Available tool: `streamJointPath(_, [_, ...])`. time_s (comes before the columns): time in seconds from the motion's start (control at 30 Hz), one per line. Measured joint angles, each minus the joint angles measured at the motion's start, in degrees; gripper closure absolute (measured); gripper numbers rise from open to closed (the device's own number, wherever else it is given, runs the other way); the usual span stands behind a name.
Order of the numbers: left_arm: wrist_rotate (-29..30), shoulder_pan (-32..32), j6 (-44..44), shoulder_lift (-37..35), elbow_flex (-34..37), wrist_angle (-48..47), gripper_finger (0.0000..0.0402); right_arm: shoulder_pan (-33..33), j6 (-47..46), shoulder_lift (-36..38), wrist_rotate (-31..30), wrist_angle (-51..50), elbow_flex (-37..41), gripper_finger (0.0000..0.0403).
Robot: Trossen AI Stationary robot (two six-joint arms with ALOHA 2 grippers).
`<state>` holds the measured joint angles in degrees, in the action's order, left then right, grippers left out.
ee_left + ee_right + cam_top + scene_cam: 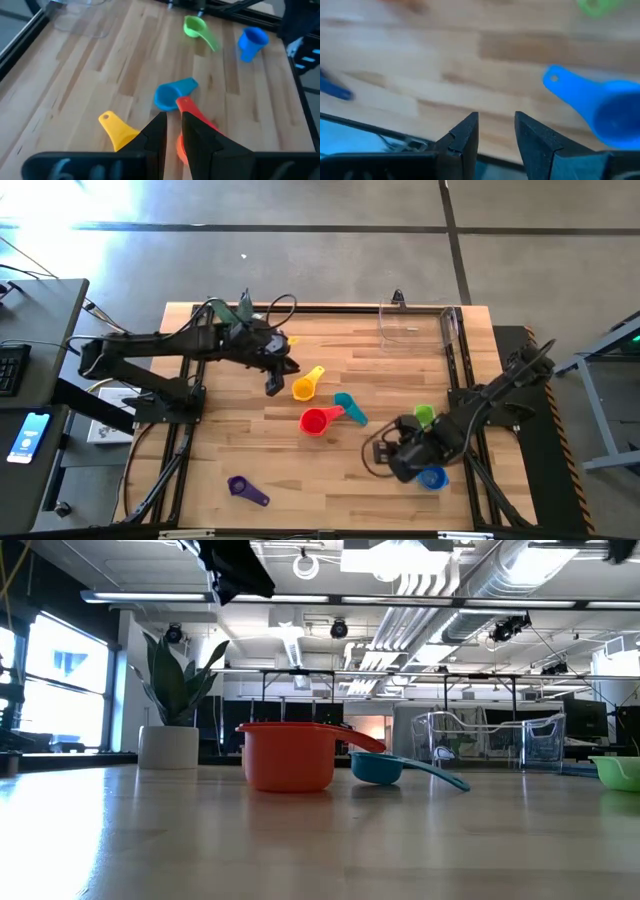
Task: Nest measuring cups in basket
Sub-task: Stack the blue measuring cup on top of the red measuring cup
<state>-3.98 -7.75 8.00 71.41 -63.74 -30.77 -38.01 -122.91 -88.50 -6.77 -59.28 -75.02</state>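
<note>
- High view: only view with whole table (250, 430). Left gripper (275, 380) just beside yellow cup (307, 385), mid-table. Red cup (317, 421) and teal cup (352, 409) touching, centre. Green cup (424, 415) further right, blue cup (432, 477) near right gripper (392, 455) toward front right. Purple cup (247, 490) alone at front left, well apart from the rest. Clear basket (418, 326) at back right edge, no cup in it. Small yellow bit (291, 340) behind left wrist, too small to identify.
- Low view: adds side profile. Red cup (290, 755) upright, handle out over teal cup (385, 768); green cup (618, 772) cut at edge. Basket (490, 740) see-through, behind. Potted plant (170, 705) at back, leaves partly visible from above. Dark arm part (235, 565) at top.
- Left wrist view: fingers (155, 137) narrow gap, nothing between. Tips above red handle (192, 110), next to teal cup (170, 95); yellow cup (117, 130) off to the side. Green (195, 27) and blue (252, 42) beyond.
- Right wrist view: fingers (465, 137) narrowly parted, holding nothing. Blue cup (600, 110) beside them, hole in handle end. Purple sliver (332, 87) and green blur (595, 6) at frame edges.
</note>
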Motion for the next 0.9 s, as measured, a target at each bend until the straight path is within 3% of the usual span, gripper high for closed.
streamJointPath(0.3, [0.0, 2.4, -0.6, -0.1, 0.0, -3.1, 0.0353, -7.3, -9.1, -2.9, 6.5, 0.0, 0.0, 0.0284])
streamJointPath(0.57, [0.1, 4.8, -0.7, -0.1, 0.0, -3.6, 0.0353, -11.2, -8.2, -5.5, 11.3, -3.8, 0.0, 0.0284])
streamJointPath(0.9, [0.3, 6.0, 0.6, -0.1, 0.0, -2.5, 0.0353, -15.0, -7.1, -5.5, 11.2, -11.4, 0.0, 0.0284])
